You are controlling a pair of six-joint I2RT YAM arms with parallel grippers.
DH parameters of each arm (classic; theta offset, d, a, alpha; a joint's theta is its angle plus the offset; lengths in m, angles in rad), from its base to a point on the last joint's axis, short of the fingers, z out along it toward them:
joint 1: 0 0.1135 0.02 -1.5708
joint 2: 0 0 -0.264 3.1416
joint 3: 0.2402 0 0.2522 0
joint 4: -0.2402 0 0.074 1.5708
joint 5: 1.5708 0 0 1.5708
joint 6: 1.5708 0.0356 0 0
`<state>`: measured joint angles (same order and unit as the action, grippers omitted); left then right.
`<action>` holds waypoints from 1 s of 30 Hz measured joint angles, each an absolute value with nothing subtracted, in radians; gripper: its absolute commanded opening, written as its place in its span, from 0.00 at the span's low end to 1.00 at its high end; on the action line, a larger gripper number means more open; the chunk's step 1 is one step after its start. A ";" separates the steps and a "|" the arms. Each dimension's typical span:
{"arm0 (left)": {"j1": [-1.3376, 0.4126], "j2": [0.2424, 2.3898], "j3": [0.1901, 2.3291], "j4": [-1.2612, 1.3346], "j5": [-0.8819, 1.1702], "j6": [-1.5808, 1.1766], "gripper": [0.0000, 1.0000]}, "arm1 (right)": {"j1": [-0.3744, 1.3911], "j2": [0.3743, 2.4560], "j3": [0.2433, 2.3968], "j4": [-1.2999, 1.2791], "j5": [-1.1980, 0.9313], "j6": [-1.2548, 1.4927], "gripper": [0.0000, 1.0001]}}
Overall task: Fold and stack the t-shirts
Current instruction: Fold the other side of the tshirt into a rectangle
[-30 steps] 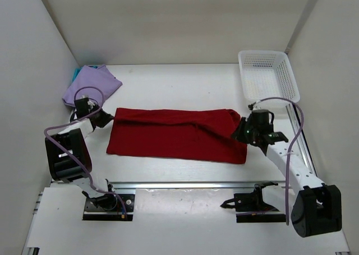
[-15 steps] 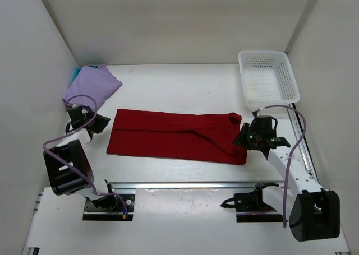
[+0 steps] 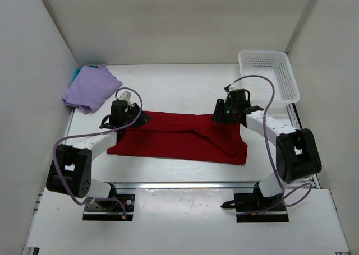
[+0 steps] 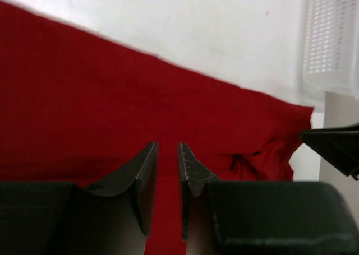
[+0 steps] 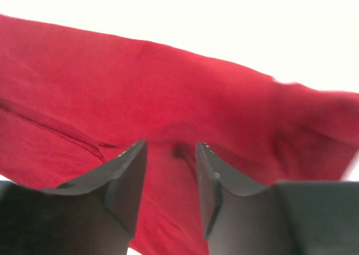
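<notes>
Top external shift: both off red t-shirt [image 3: 174,138] ends, now at its far edge
Left gripper [image 4: 166,144]: closure unclear
Right gripper [image 5: 170,144]: spread
Next: probably another fold

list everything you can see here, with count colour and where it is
red t-shirt: 1, bright red, spread flat across the middle of the table
purple t-shirt: 1, pale lavender, folded in the far left corner
teal t-shirt: 1, teal, only an edge shows under the purple t-shirt
basket: 1, white mesh, far right corner, nothing seen inside
table: 1, white, walled on three sides
rail: 1, silver metal, along the near edge
cables: 2, purple, one looping off each arm
left gripper: 1, black, over the red t-shirt's far left edge, fingers nearly together, grip unclear
right gripper: 1, black, over the red t-shirt's far right edge, fingers apart
</notes>
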<state>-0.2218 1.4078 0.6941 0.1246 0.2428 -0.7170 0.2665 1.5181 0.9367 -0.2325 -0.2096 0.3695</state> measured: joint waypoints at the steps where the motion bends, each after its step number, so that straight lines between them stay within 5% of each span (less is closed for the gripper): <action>1: -0.222 1.406 0.670 0.132 0.243 -0.718 0.31 | 0.281 1.544 0.945 -0.223 -0.213 0.365 0.42; 9: -0.212 1.398 0.538 0.162 0.259 -0.738 0.29 | 0.344 1.629 0.946 -0.222 -0.219 0.354 0.27; 11: -0.213 1.394 0.537 0.171 0.260 -0.743 0.29 | 0.348 1.631 0.945 -0.231 -0.215 0.353 0.07; 13: -0.213 1.385 0.537 0.183 0.265 -0.747 0.29 | 0.351 1.628 0.944 -0.231 -0.212 0.352 0.00; 23: -0.211 1.335 0.531 0.219 0.273 -0.772 0.29 | 0.472 1.475 0.864 -0.338 -0.228 0.408 0.00; 28: -0.211 1.320 0.531 0.234 0.278 -0.787 0.29 | 0.618 1.406 0.826 -0.364 -0.271 0.489 0.33; 30: -0.210 1.317 0.531 0.241 0.279 -0.791 0.30 | 0.670 1.405 0.824 -0.374 -0.299 0.508 0.36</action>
